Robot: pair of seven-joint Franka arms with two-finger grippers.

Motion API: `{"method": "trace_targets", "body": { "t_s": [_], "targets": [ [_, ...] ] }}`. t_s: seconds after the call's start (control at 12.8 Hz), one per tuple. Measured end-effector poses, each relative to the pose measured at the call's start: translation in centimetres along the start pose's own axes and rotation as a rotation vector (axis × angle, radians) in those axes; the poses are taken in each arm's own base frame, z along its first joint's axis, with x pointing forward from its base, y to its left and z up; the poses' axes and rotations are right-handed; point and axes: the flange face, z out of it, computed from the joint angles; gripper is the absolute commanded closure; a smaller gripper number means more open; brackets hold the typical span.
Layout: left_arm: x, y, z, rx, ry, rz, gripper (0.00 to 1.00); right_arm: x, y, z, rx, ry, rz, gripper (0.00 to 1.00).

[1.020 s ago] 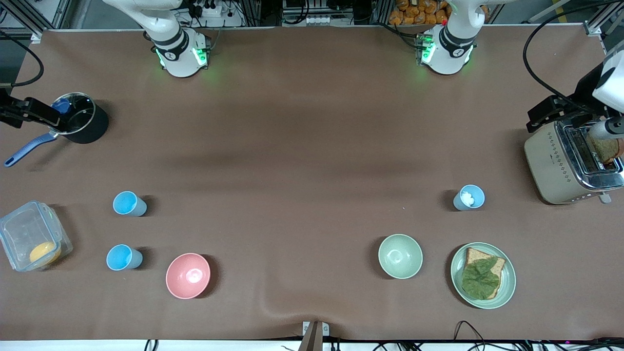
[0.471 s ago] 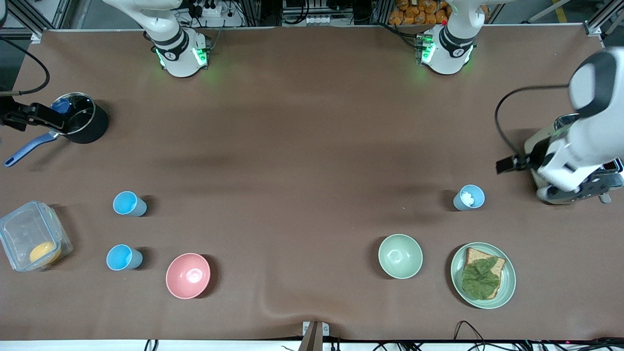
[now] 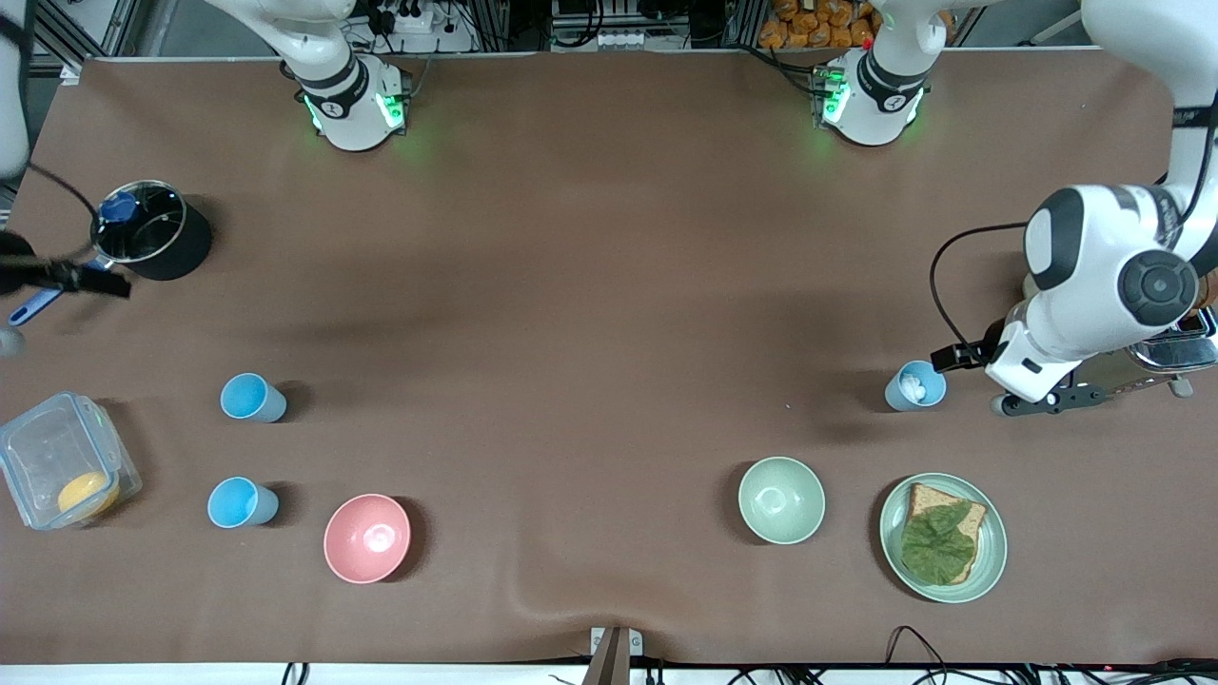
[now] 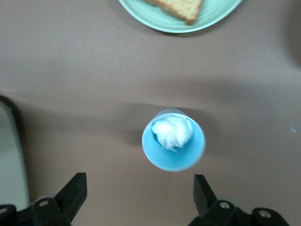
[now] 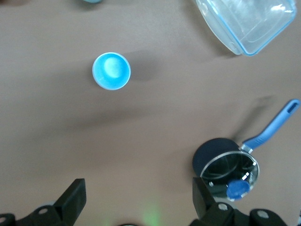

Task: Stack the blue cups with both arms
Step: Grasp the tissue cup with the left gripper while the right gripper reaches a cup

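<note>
Front view: three blue cups stand upright on the brown table (image 3: 590, 285). Two bright sky-blue ones sit toward the right arm's end, one cup (image 3: 251, 397) farther from the camera and the other cup (image 3: 241, 502) nearer, just beside the pink bowl (image 3: 367, 538). The paler cup (image 3: 915, 385), with something white inside, stands toward the left arm's end, farther from the camera than the pale green bowl (image 3: 781, 499) and the green plate (image 3: 990, 542) carrying bread and a leaf.

The left gripper (image 4: 138, 197) hangs over the table just beside the paler cup, with the toaster (image 3: 1175, 347) mostly hidden under the arm. In the left wrist view its fingers (image 4: 70, 193) are spread wide, nothing between them, and the paler cup sits apart from them.

The right gripper (image 5: 136, 200) is over the table near the black saucepan (image 3: 152, 238) with its blue handle, at the right arm's end. Its fingers (image 5: 73, 195) are also spread and empty. The right wrist view shows one sky-blue cup well apart from it, and the clear lidded container (image 3: 62, 471).
</note>
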Motion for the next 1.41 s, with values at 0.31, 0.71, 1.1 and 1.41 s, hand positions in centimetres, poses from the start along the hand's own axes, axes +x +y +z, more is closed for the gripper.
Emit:
{"method": "trace_targets", "body": {
  "t_s": [0.31,0.71,1.1,1.41],
  "targets": [
    [0.6,-1.1,4.5,-0.013,-0.006,-0.021,0.00,5.8,-0.9,7.9,0.001,-0.015,-0.018,0.00],
    [0.9,-1.2,8.2,-0.029,-0.027,-0.034,0.75,9.4,-1.5,14.6,0.004,0.013,-0.029,0.00],
    [0.7,1.3,8.1,-0.048,-0.023,-0.002,1.00,10.3,-2.6,21.5,0.010,0.075,-0.045,0.00],
    [0.3,4.3,5.6,-0.068,-0.004,0.025,1.00,10.2,-3.5,22.4,0.012,0.074,-0.058,0.00]
  ]
}}
